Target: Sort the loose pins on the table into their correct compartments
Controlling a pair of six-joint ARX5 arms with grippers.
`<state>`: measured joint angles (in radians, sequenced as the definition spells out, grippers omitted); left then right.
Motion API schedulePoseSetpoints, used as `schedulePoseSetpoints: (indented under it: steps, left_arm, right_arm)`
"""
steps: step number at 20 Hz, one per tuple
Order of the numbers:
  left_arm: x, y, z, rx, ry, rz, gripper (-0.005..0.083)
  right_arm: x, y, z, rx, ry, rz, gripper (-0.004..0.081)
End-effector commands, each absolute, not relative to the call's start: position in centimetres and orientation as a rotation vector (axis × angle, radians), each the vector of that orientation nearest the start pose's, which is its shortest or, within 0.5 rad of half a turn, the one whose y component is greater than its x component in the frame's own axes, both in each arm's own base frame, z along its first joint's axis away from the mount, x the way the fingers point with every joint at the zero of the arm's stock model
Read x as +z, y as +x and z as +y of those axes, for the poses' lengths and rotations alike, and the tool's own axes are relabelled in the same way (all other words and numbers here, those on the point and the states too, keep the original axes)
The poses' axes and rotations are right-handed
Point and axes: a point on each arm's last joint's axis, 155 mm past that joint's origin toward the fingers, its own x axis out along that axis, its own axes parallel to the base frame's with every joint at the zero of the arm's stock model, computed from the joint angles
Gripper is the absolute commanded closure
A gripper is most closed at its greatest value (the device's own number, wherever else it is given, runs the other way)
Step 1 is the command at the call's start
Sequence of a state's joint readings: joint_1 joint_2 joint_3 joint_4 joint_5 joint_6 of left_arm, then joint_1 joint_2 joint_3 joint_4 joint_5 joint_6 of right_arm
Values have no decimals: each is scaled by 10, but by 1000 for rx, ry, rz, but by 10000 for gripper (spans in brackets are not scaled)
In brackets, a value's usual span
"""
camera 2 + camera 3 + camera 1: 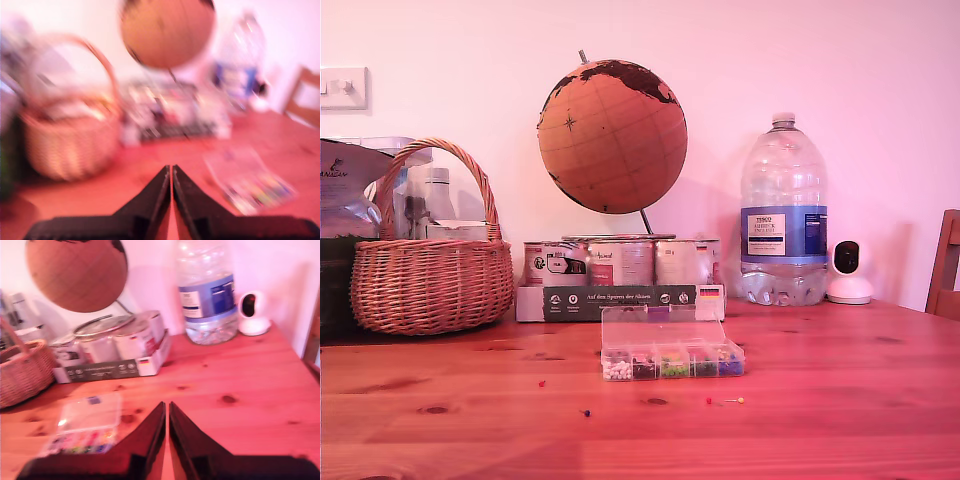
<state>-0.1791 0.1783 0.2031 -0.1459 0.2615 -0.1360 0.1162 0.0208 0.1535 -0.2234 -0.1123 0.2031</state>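
Observation:
Several loose pins lie on the table (840,420) in front of the clear box in the exterior view: a red pin (541,383), a blue pin (585,412), another red pin (709,400) and a yellow pin (740,400). The compartments (672,362) hold colour-sorted pins, and the box's lid (650,325) stands open behind them. No arm shows in the exterior view. My first gripper (171,167) is shut on nothing, high above the table, and its view is blurred; the compartments (255,190) show ahead of it. My second gripper (166,404) is also shut and empty, near the compartments (82,442).
Behind the box stands a cardboard tray of tins (620,290) with a cork globe (612,135) above it. A wicker basket (432,280) sits at the exterior view's left. A large water bottle (783,215), a small white camera (848,272) and a chair (946,265) are at its right.

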Motion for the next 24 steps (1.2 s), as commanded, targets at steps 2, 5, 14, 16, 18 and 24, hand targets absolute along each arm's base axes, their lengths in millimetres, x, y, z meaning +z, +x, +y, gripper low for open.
schedulePoseSetpoints:
  steps: [2, 5, 14, 16, 18, 24]
  left_arm:
    - [181, 233, -114, -521, -137, 241, 797]
    - [165, 229, -141, -625, -62, 379, 797]
    - [166, 228, -203, -857, 34, 567, 797]
    - [170, 238, -209, -856, 37, 594, 797]
    - [170, 246, -215, -854, 41, 642, 797]
    - [153, 263, -234, -851, 40, 796, 797]
  right_arm:
    - [170, 235, 58, 243, 214, 209, 782]
    - [155, 234, 68, 271, 202, 324, 782]
    - [173, 228, 115, 504, 365, 349, 782]
    - [164, 225, 123, 542, 371, 401, 782]
    - [154, 223, 128, 552, 372, 465, 782]
    - [143, 216, 150, 625, 294, 626, 782]
